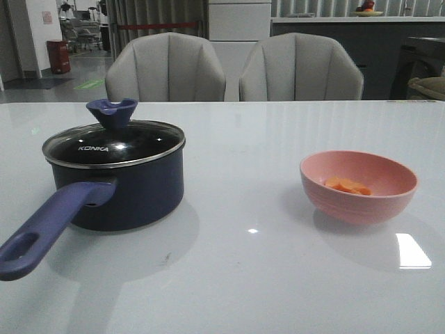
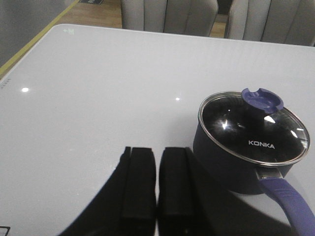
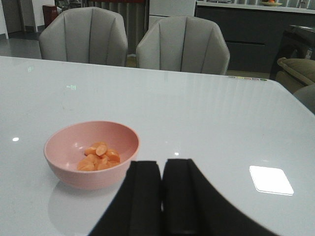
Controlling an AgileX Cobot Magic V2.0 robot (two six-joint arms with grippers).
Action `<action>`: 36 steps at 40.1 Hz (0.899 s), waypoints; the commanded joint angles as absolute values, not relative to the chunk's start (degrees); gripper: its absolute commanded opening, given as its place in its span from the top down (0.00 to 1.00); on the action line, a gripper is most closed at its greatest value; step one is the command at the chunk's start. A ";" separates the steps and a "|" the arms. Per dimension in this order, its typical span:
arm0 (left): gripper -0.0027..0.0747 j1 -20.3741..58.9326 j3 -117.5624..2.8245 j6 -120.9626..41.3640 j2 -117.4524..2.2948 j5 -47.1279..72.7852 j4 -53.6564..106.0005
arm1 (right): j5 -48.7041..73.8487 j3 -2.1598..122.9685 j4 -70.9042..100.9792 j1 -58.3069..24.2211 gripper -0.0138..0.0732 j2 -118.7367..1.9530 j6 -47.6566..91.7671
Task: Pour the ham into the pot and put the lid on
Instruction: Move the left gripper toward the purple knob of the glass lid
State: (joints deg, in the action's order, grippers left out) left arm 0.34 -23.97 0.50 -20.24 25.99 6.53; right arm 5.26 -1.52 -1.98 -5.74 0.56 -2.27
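The dark navy pot [image 1: 128,195] stands on the left of the table, its purple-blue handle [image 1: 49,226] pointing toward the front edge. The glass lid [image 1: 115,142] with its purple-blue knob [image 1: 111,111] rests on the pot. On the right, orange-pink ham [image 1: 348,186] lies inside a pink bowl [image 1: 358,186]. My left gripper [image 2: 157,169] is shut and empty, beside the pot [image 2: 231,164] and lid [image 2: 253,130] without touching. My right gripper [image 3: 161,179] is shut and empty, next to the pink bowl [image 3: 91,155] with the ham [image 3: 98,156]. Neither gripper appears in the front view.
Two grey chairs [image 1: 167,67] [image 1: 300,67] stand at the table's far edge. A bright light patch [image 1: 413,251] reflects off the glossy white tabletop [image 1: 243,278] near the bowl.
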 commanded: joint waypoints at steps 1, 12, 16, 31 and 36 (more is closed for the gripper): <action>0.82 1.23 -25.97 1.03 -21.36 20.86 6.35 | 1.06 -1.27 -2.89 -5.23 0.67 1.72 -2.00; 0.70 1.00 -26.10 1.03 -21.50 21.48 6.20 | 1.06 -1.27 -2.89 -5.23 0.67 1.72 -2.00; 0.46 1.00 -26.10 1.03 -21.50 21.48 6.20 | 1.06 -1.27 -2.89 -5.23 0.67 1.72 -2.00; 0.14 5.06 -31.86 1.03 -29.58 25.61 5.39 | 1.06 -1.27 -2.89 -5.23 0.67 1.72 -2.00; 0.14 7.91 -39.77 1.03 -38.48 31.35 4.19 | 1.06 -1.27 -2.89 -5.23 0.67 1.72 -2.00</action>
State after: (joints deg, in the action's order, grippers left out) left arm 6.13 -33.10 0.50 -32.57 31.65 4.53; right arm 5.26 -1.52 -1.98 -5.74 0.56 -2.27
